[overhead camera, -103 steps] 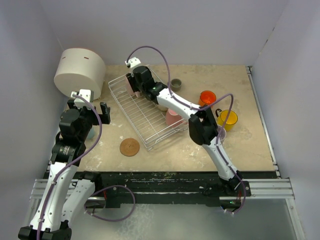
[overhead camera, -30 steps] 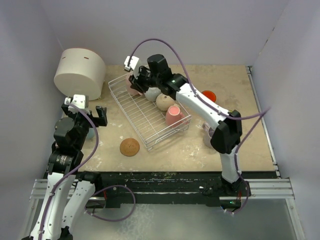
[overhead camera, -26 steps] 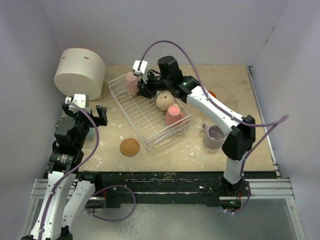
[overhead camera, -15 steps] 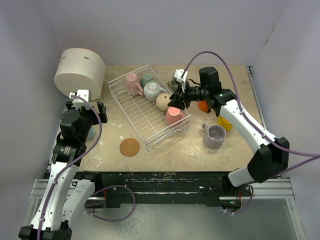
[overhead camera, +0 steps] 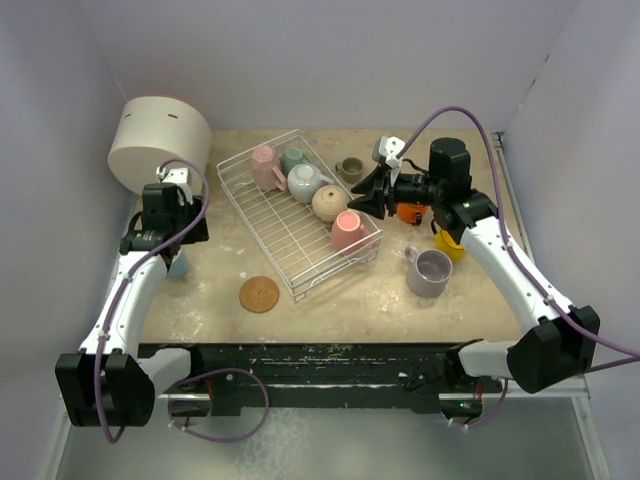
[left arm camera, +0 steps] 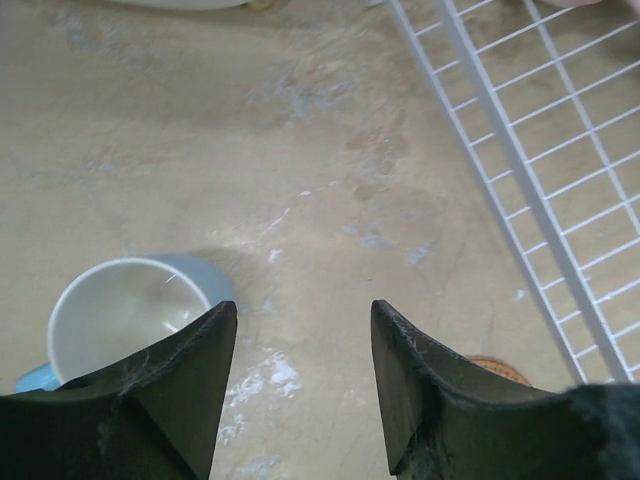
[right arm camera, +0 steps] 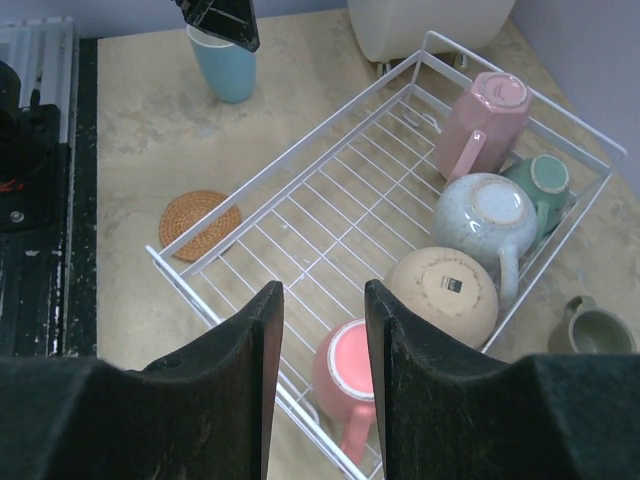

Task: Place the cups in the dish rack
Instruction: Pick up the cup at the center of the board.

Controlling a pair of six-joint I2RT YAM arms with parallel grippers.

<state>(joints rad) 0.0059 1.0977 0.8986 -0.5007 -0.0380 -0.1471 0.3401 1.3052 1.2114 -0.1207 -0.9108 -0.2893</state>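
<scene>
Left hand (left arm camera: 304, 320): released. The fingers stand apart with only bare surface (left arm camera: 300, 150) between them. In the left wrist view, the light blue cup (left arm camera: 125, 315) stands upright at 8 o'clock of this hand. My finger hides part of its rim, so I cannot tell whether they touch. The dish rack (left arm camera: 520, 180) lies at 2 o'clock.

Right hand (right arm camera: 323, 295): released and empty, above the rack's edge. In the right wrist view, the rack holds five cups with their bases showing:
- salmon cup (right arm camera: 345, 385) at 6 o'clock
- beige cup (right arm camera: 445, 290) at 3 o'clock
- white cup (right arm camera: 485, 220) and teal cup (right arm camera: 540, 180) at 2 o'clock
- pink cup (right arm camera: 480, 125) at 1 o'clock

In the top view, four cups besides the light blue one stand outside the rack, placed from this hand:
- olive-grey cup (overhead camera: 350, 168) at 12 o'clock
- orange cup (overhead camera: 410, 212) at 3 o'clock
- yellow cup (overhead camera: 447, 245) at 4 o'clock
- lilac cup (overhead camera: 430, 272) at 5 o'clock
</scene>
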